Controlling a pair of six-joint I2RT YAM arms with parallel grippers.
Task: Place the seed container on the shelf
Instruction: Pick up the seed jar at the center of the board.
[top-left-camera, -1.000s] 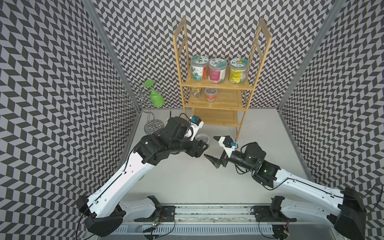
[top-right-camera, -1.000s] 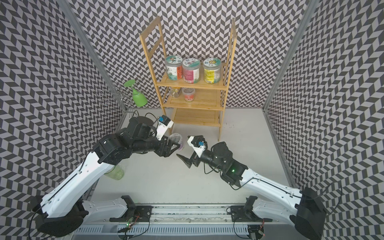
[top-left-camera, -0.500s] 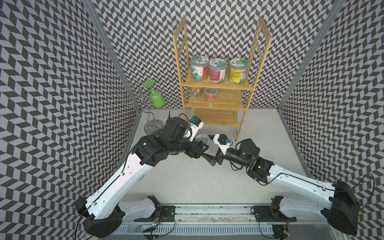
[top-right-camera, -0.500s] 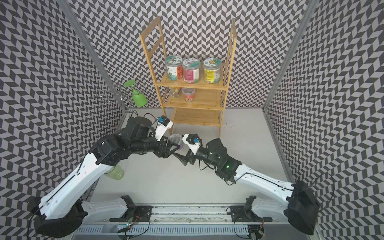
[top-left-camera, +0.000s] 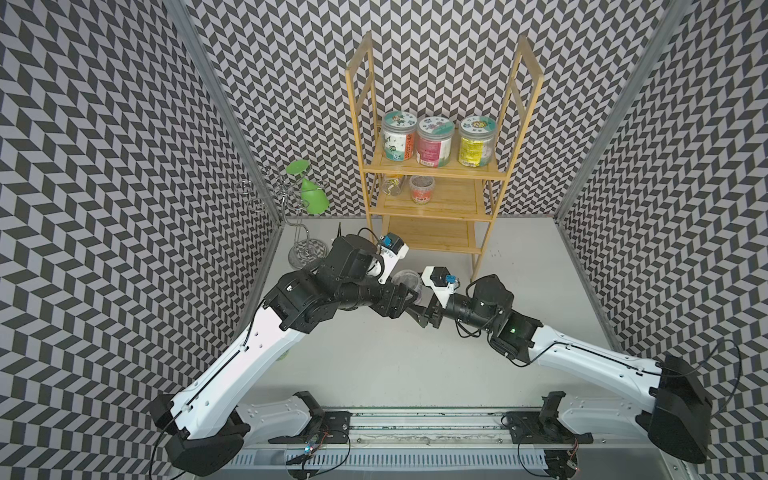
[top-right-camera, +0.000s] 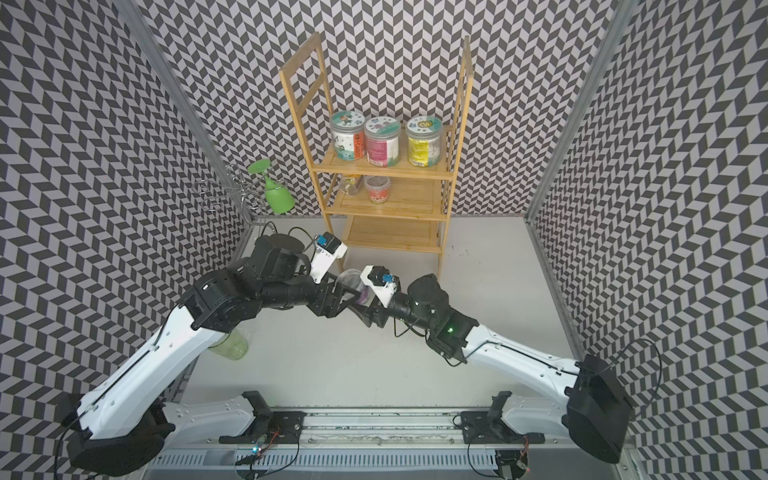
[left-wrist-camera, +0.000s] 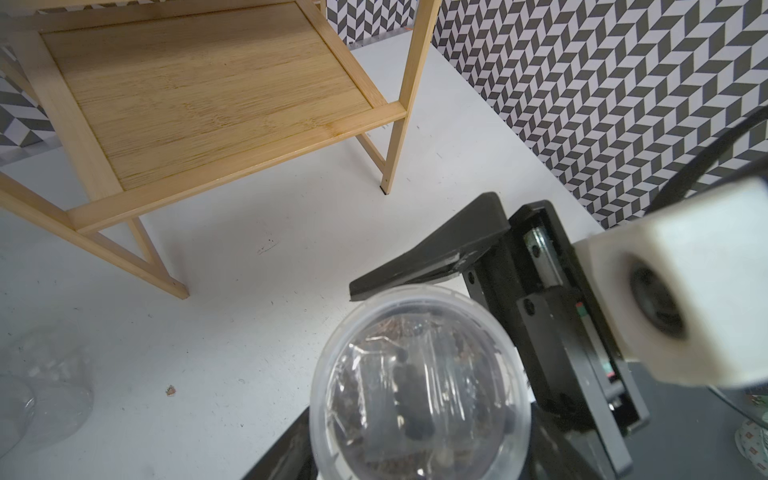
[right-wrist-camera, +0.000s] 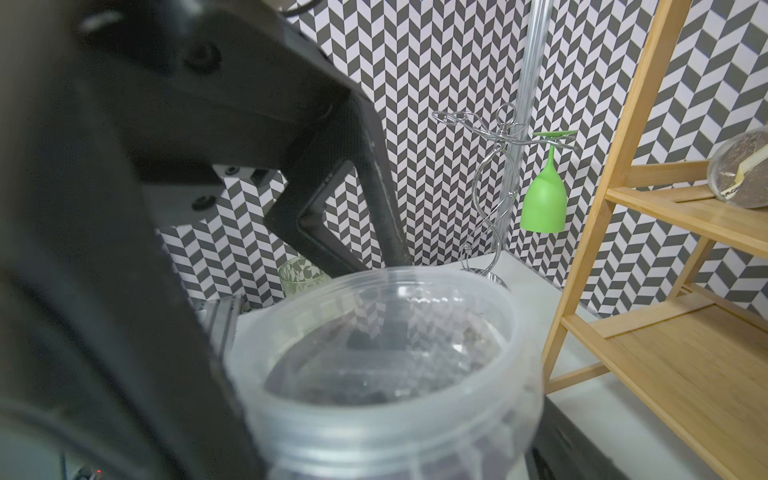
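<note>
The seed container (top-left-camera: 409, 279), a clear plastic tub with a clear lid and dark seeds inside, hangs above the table in front of the shelf (top-left-camera: 432, 199). My left gripper (top-left-camera: 405, 294) is shut on its body from the left. My right gripper (top-left-camera: 420, 302) reaches in from the right with its jaws spread on either side of the tub. One of its fingers (left-wrist-camera: 432, 253) lies against the rim. In the right wrist view the seed container (right-wrist-camera: 386, 365) fills the space between my fingers. The bamboo shelf's lowest tier (left-wrist-camera: 208, 91) is bare.
Three labelled jars (top-left-camera: 434, 141) stand on the top tier. A small red-labelled tub (top-left-camera: 422, 193) and a lying jar (top-left-camera: 392, 185) are on the middle tier. A chrome wire stand (top-left-camera: 297, 232) holds a green glass (top-left-camera: 313, 195). A green-tinted glass (top-right-camera: 230, 345) sits under my left arm.
My right arm has moved left to the container held by my left gripper, and its jaws have narrowed around the tub. The left arm has stayed almost still.
</note>
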